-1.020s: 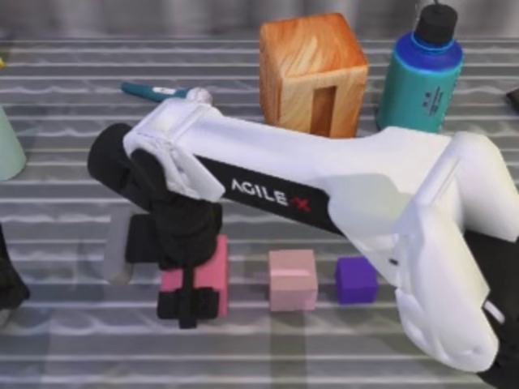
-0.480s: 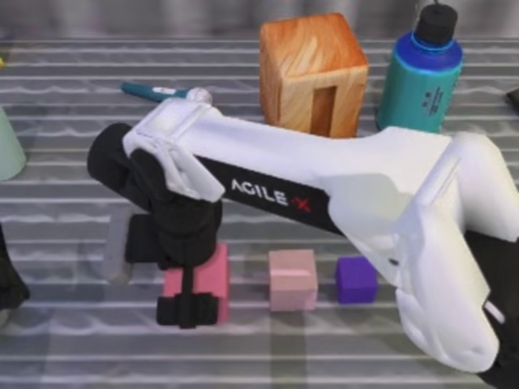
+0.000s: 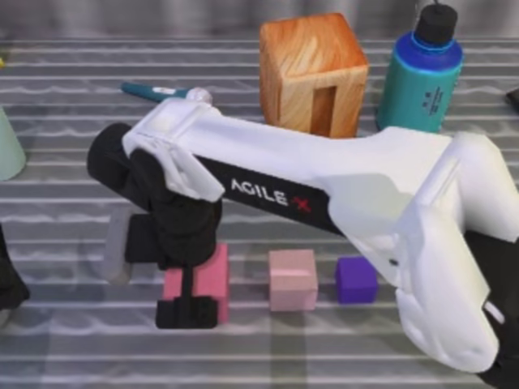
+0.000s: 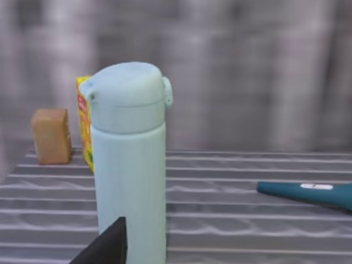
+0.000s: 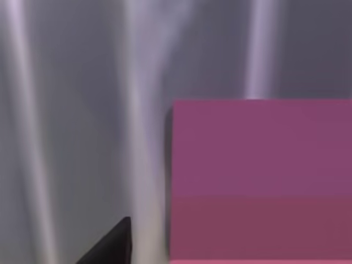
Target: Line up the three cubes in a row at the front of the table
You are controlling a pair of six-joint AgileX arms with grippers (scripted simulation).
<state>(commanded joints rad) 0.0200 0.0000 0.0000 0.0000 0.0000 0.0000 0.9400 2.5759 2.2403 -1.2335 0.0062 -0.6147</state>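
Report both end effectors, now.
Left end effector: parked at the table's left edge, state cannot be told.
Right end effector: over the hot pink cube, state cannot be told.

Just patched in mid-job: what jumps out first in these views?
The big white right arm sweeps across the table, its black right gripper over the front-left of the large hot pink matte cube. That cube sits in a front row with the mid-sized pale pink cube and the small purple cube. Behind stands a tall orange wood-grain slotted block.
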